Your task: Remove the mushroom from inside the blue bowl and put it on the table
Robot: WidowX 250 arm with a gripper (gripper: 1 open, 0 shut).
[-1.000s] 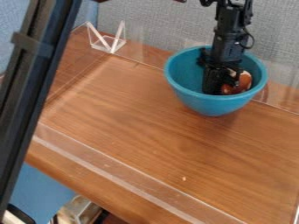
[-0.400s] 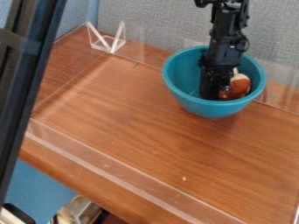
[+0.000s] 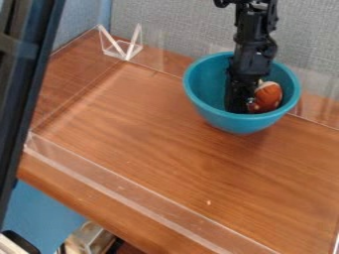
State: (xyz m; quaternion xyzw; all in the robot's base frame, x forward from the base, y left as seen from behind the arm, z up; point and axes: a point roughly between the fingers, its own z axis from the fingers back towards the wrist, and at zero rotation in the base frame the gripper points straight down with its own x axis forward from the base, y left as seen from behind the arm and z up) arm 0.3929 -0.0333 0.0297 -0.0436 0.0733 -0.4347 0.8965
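Note:
The blue bowl (image 3: 225, 117) stands at the far right of the table (image 3: 159, 149). My black gripper (image 3: 247, 102) reaches straight down into it, with its fingertips low near the bowl's bottom. The mushroom (image 3: 269, 95) shows as a reddish-brown cap pressed against the right side of the fingers. Its stem is hidden behind them. The jaws look shut, seemingly on the mushroom.
Low clear acrylic walls (image 3: 93, 164) run along the table's edges. A small clear triangular stand (image 3: 123, 45) sits at the back left corner. A dark slanted bar (image 3: 24, 99) crosses the left foreground. Bare wood lies to the left of and in front of the bowl.
The gripper has stayed down in the bowl, rolling slightly about its own axis. The mushroom cap has shifted a little with it. The dark foreground bar has slid left.

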